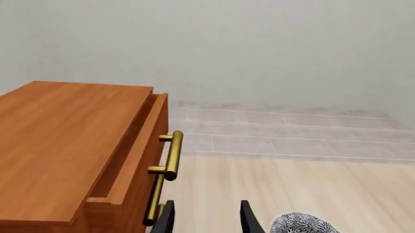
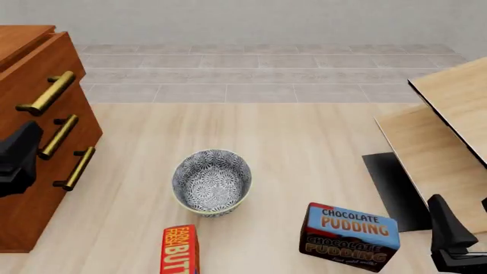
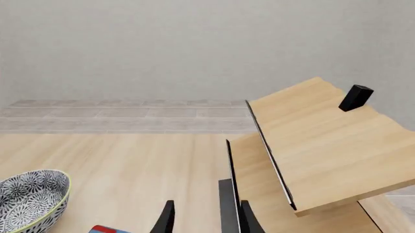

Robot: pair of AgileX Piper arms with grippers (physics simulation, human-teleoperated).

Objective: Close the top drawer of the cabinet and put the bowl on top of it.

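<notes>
So the bowl [image 2: 211, 181] sits upright, mouth up, mid-table [image 2: 304, 142], right of the cabinet [image 2: 38, 171]. The top drawer [image 1: 139, 150] sticks out a bit, its brass handle [image 2: 47, 93] running lengthwise along the front. Left fingers [image 1: 206, 218] and right fingers [image 3: 206, 218] both spread, holding nothing.

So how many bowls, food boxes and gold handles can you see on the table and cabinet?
Bowls: 1, the bowl
Food boxes: 2, the chocolate pudding box and the red butter box
Gold handles on the cabinet: 3
Total: 6
</notes>
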